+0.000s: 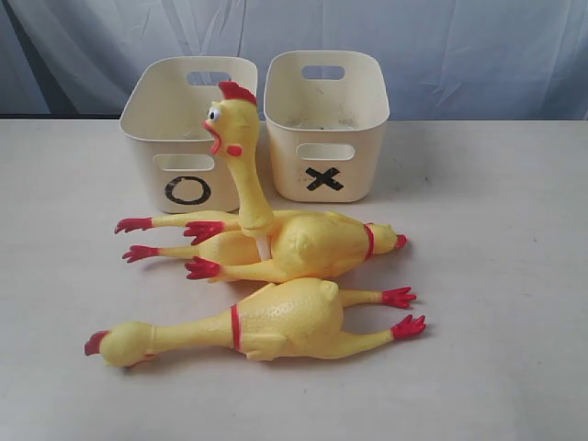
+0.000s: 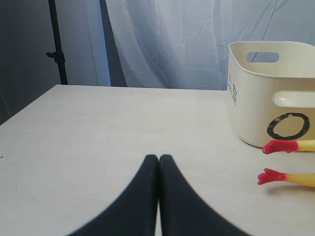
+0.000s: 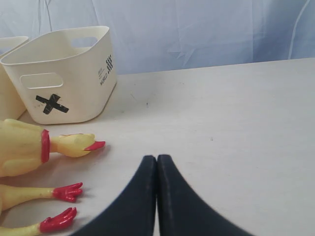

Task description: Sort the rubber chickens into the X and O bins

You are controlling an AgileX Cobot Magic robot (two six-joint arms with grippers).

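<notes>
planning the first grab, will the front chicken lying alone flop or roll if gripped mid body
The front chicken probably sags at both ends: its long thin neck and legs stick out from the body. Rolling seems unlikely, since it lies flat on the table. Its bumpy skin may aid grip.

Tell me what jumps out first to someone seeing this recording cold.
The pile of rubber chickens on the table's middle: one head rears upright with its beak wide open, while two lie flat, heads pointing opposite ways. Behind them stand two cream tubs side by side, the O bin left and the X bin right, neither holding a chicken.
</notes>
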